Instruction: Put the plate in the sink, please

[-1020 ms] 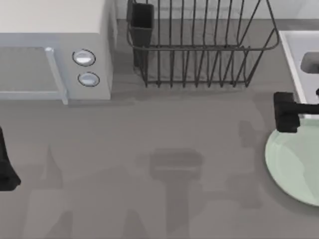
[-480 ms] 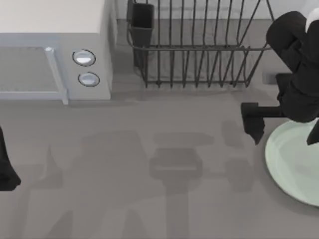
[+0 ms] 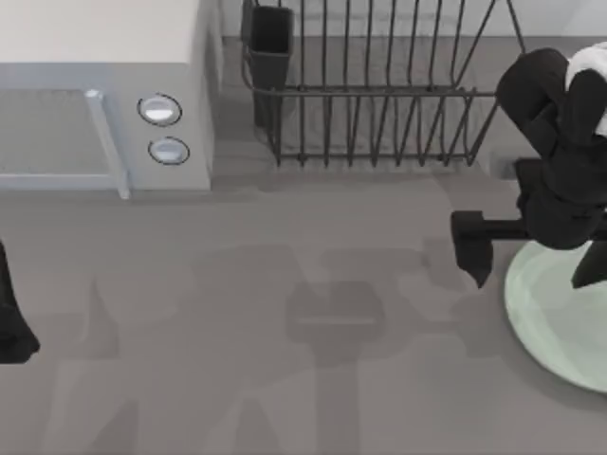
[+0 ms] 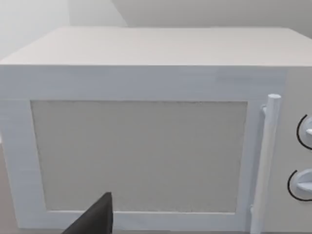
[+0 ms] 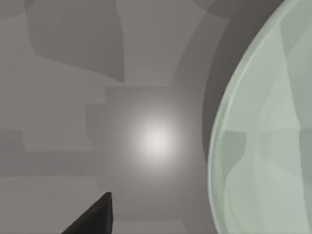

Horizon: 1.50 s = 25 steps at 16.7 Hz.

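The pale mint-green plate lies flat on the grey counter at the right edge of the top view. My right gripper hangs open over the plate's left rim. One dark finger stands over bare counter left of the plate; the other is over the plate. In the right wrist view the plate curves past beside a lit patch of counter, with one dark fingertip low in the picture. The sink is hidden behind my right arm. My left gripper is parked at the left edge.
A dark wire dish rack with a black cup holder stands at the back, just left of my right arm. A white microwave fills the back left, and the left wrist view faces its door.
My right arm has swung in from the right edge and now covers the sink. Its gripper has shifted left, from the plate's top edge to astride its left rim. The left arm is still.
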Tool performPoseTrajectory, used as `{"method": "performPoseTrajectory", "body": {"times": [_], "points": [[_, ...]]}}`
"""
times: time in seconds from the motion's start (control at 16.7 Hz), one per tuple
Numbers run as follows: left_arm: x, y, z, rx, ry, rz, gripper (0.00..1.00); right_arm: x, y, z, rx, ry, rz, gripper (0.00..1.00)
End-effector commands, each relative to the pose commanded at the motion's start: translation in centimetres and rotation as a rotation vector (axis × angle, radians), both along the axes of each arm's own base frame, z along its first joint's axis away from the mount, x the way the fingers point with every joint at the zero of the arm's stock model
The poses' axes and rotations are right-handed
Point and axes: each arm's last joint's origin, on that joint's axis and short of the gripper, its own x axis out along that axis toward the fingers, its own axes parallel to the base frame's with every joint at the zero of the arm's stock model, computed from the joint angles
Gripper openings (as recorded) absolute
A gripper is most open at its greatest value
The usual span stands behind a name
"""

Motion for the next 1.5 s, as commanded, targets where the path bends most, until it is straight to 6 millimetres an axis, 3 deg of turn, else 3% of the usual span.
{"method": "performPoseTrajectory", "body": {"times": [0.36,0.72,1.5], "points": [[0.0,0.0,0.0,0.000,0.000,0.000,1.00,-0.1,0.1,-6.3,0.002,-0.006,0.003,1.00],[0.0,0.0,0.0,0.000,0.000,0.000,1.00,-0.3,0.0,-7.2,0.000,-0.001,0.003,1.00],[0.0,0.0,0.0,0.000,0.000,0.000,1.00,-0.3,0.0,-7.2,0.000,-0.001,0.003,0.02]]}}
